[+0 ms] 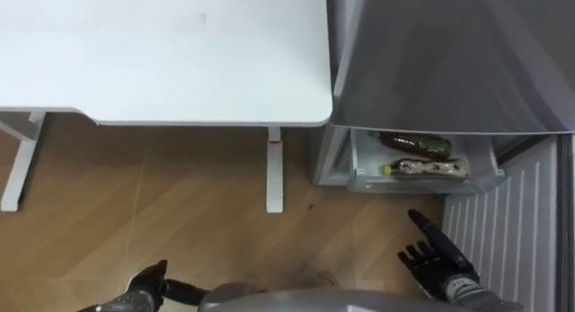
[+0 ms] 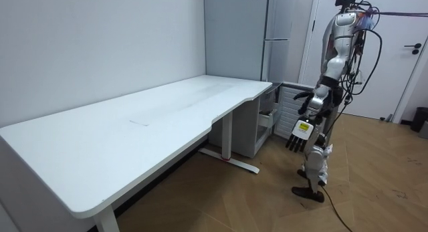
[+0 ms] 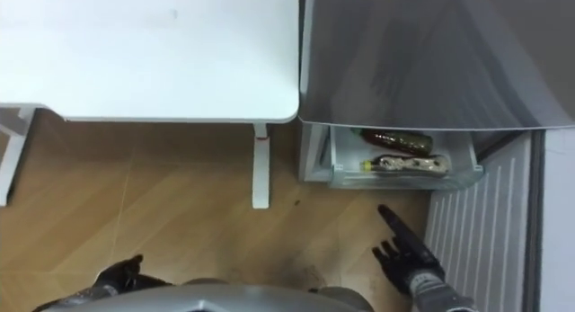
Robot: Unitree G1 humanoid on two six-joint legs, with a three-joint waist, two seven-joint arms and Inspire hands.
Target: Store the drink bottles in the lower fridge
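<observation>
The lower fridge drawer (image 1: 368,181) stands pulled out below the grey fridge body (image 1: 449,60). Two drinks lie on their sides in it: a dark bottle (image 1: 415,143) at the back and a labelled bottle with a yellow cap (image 1: 429,168) in front. My right hand (image 1: 442,262) hovers over the floor just in front of the drawer, open and empty, with one finger stretched toward it. At the bottom edge my left hand (image 1: 146,285) hangs low by my side, relaxed and empty. In the room view I stand facing the fridge (image 2: 287,31).
A large white desk (image 1: 162,51) fills the left, its leg (image 1: 274,168) close to the drawer. A ribbed white door panel (image 1: 508,231) stands open on the right of the drawer. Wooden floor (image 1: 180,213) lies between me and the desk.
</observation>
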